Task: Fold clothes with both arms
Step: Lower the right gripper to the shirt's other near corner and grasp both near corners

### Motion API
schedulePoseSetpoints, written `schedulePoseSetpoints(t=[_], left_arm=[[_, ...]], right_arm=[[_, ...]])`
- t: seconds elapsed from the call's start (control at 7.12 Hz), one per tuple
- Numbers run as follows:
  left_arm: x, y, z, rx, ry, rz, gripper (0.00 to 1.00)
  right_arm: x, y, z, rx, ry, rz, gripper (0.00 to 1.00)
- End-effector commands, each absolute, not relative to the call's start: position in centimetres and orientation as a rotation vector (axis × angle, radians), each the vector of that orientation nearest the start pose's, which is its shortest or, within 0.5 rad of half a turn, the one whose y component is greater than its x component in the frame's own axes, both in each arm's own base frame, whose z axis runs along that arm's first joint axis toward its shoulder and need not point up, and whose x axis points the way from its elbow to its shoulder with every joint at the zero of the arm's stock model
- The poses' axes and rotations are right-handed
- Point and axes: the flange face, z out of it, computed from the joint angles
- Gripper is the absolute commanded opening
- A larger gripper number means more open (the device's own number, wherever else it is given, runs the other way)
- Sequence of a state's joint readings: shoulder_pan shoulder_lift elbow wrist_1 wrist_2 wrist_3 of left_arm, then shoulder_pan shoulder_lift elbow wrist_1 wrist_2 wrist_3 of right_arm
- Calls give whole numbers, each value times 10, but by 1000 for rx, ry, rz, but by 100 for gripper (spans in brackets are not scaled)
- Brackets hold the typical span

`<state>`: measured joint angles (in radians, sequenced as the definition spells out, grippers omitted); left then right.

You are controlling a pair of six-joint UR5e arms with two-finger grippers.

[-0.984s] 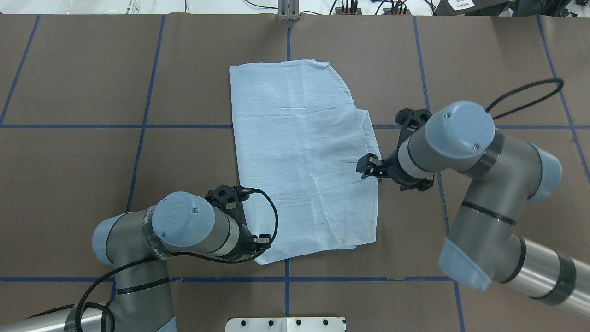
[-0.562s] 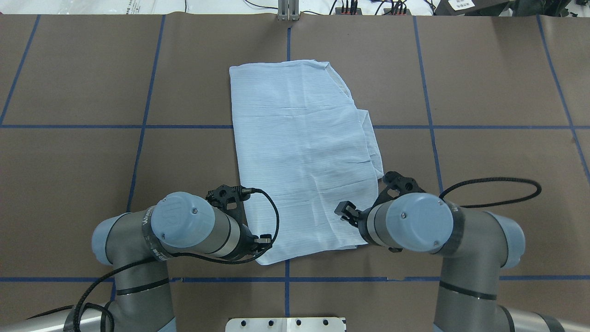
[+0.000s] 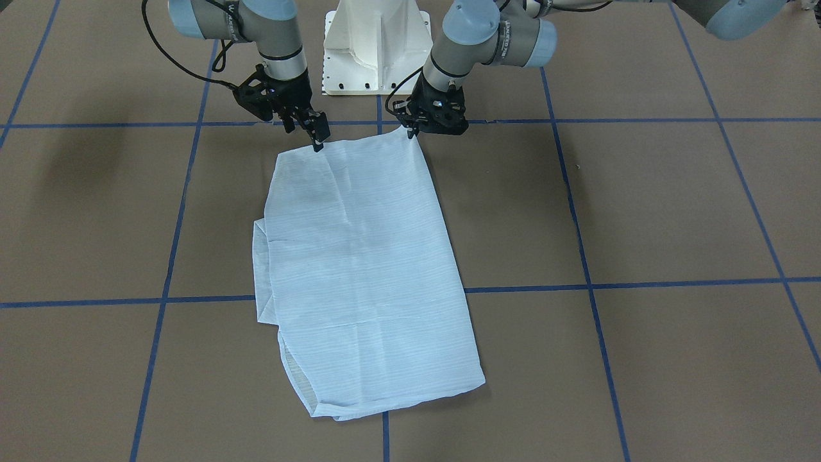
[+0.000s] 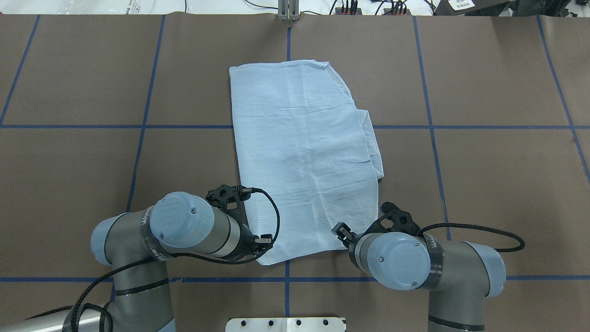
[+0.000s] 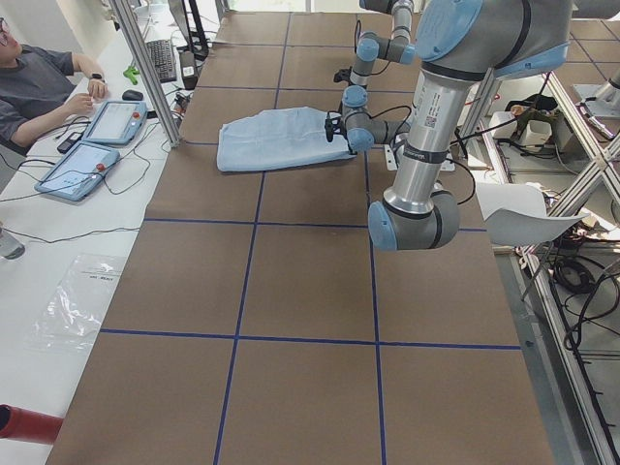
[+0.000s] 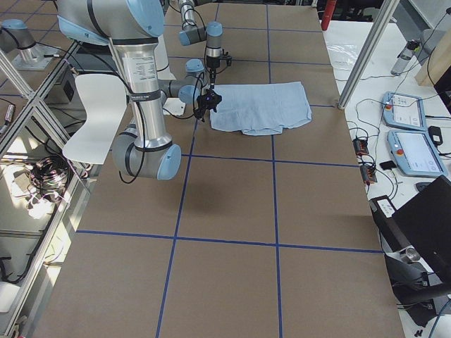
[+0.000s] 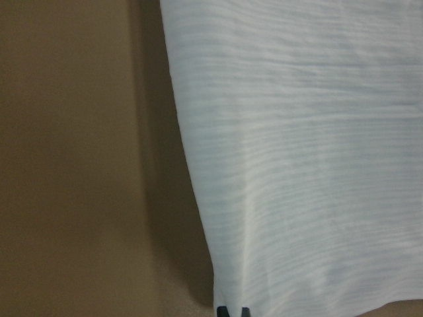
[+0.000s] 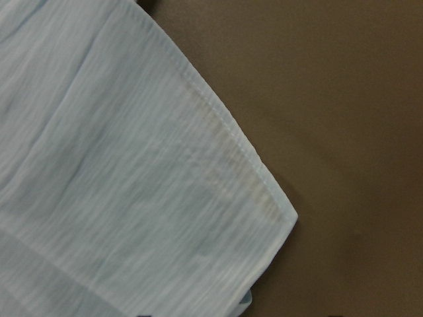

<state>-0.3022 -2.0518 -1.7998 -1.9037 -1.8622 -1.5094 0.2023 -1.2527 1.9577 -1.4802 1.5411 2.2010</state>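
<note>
**Desk:** Where does the garment lie?

**Photographer:** The light blue striped shirt (image 4: 304, 152) lies flat on the brown table (image 4: 484, 184), folded into one long panel that runs away from the robot. It crosses a blue tape line (image 4: 115, 126), and a doubled layer juts out along its edge on the robot's right.

**Desk:** And the left arm?

**Photographer:** The left gripper (image 3: 409, 131) is down at the shirt's near left corner. In the wrist view its dark fingertips (image 7: 231, 310) sit close together at the cloth's corner, pinching the fabric.

**Desk:** The right one?

**Photographer:** The right gripper (image 3: 314, 135) points down at the near hem, a little in from the right corner, with its jaws spread. Its wrist camera shows the stitched corner lying on the table with nothing gripping it. Whether a fingertip touches the cloth cannot be told.

**Desk:** Anything else in frame?

**Photographer:** The white pedestal base (image 3: 377, 45) stands just behind both grippers.
</note>
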Motion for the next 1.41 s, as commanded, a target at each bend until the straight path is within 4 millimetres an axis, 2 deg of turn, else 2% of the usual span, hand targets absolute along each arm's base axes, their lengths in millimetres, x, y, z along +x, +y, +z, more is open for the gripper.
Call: schedulePoseSetpoints(t=[0.0,0.28,0.7,1.12,1.26], left_arm=[[567,-286,246,-75,1064,-65,0],[567,-286,246,-73,1065,-66,0],[566,-286,244,-71,1070,-63,0],[565,-286,244,-71,1071,-63,0],[564,-285,242,-70,1076,-62,0]], right_arm=[[-540,-249,312,-143,-799,842,89],[-557,-257,303,-124,-806,853,85],[-558,-258,304,-123,-805,855,75],[-559,-260,296,-126,-819,858,30],[-559,-262,293,-145,-825,901,4]])
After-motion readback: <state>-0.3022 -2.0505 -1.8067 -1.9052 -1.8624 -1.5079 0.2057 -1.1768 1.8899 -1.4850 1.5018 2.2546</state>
